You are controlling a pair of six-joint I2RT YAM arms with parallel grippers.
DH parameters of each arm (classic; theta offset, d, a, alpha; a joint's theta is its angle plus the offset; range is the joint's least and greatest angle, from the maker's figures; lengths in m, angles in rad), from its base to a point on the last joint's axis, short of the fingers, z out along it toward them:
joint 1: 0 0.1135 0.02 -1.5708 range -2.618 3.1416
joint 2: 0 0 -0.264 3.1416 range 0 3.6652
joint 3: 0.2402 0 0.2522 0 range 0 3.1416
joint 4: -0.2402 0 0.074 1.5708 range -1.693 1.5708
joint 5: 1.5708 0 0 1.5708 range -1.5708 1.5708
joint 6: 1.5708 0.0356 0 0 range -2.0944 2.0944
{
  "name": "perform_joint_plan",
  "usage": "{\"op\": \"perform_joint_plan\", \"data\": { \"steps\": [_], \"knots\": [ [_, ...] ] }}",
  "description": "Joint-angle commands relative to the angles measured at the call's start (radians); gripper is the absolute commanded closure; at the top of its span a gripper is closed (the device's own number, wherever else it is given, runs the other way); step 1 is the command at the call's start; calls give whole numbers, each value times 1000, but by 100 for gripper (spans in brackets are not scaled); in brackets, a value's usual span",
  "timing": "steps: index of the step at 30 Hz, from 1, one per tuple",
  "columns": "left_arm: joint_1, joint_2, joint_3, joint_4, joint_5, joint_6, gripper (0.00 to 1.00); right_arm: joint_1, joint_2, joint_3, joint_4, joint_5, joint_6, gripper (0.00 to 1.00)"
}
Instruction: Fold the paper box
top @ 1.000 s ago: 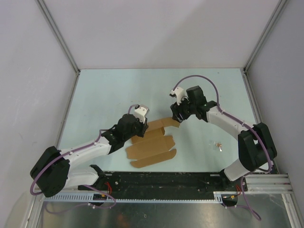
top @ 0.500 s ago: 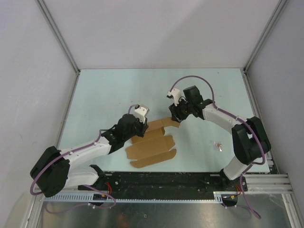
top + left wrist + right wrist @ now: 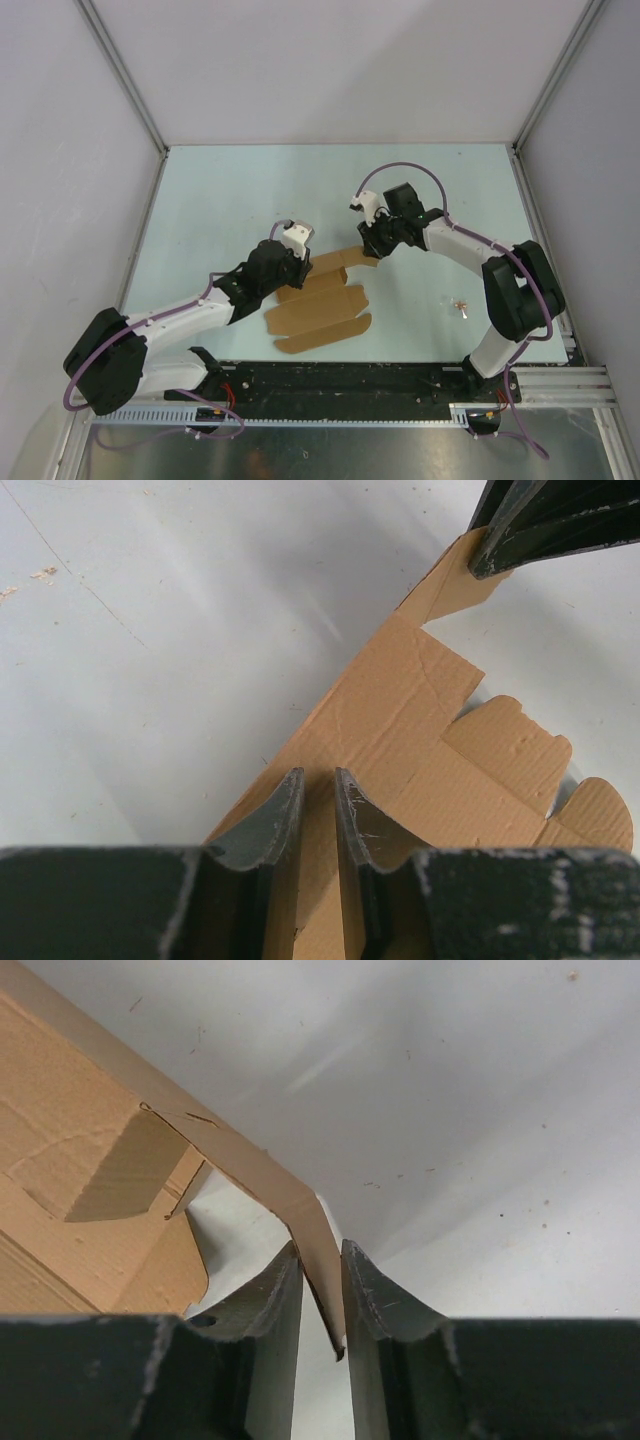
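The paper box [image 3: 322, 305] is a flat brown die-cut sheet lying mid-table, its flaps spread out. My left gripper [image 3: 293, 263] sits at the sheet's back left edge. In the left wrist view its jaws [image 3: 318, 772] stand a narrow gap apart, brown card [image 3: 420, 710] filling the gap and lying beneath them. My right gripper [image 3: 368, 250] is at the sheet's back right corner. In the right wrist view it [image 3: 320, 1247] is shut on a raised corner flap [image 3: 305, 1210], which bends up off the sheet [image 3: 70, 1160]. The right fingers [image 3: 520, 530] also show at the top of the left wrist view.
A small bit of debris [image 3: 461, 306] lies on the pale table to the right of the sheet. White enclosure walls stand at the back and both sides. A black rail [image 3: 350, 380] carrying the arm bases runs along the near edge.
The right gripper's jaws have closed onto the corner flap, and the right arm has shifted a little to the left. The left arm and the sheet have not moved.
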Motion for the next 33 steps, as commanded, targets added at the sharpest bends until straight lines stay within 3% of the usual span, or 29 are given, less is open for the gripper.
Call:
{"op": "perform_joint_plan", "data": {
  "steps": [1, 6, 10, 27, 33],
  "knots": [
    [-6, 8, -12, -4, -3, 6, 77, 0, 4, 39, -2, -26, 18, 76],
    [-6, 7, -12, -4, -5, 6, 77, 5, 8, 39, -5, -38, 47, 93],
    [-6, 8, -12, -4, -3, 4, 77, 17, 8, 39, -16, -43, 77, 100],
    [-6, 17, -10, -4, 1, 4, 77, 83, 20, 53, -5, 49, 406, 100],
    [-6, 14, -10, -4, 6, 3, 77, 137, 24, 53, -3, 198, 454, 100]
  ]
}}
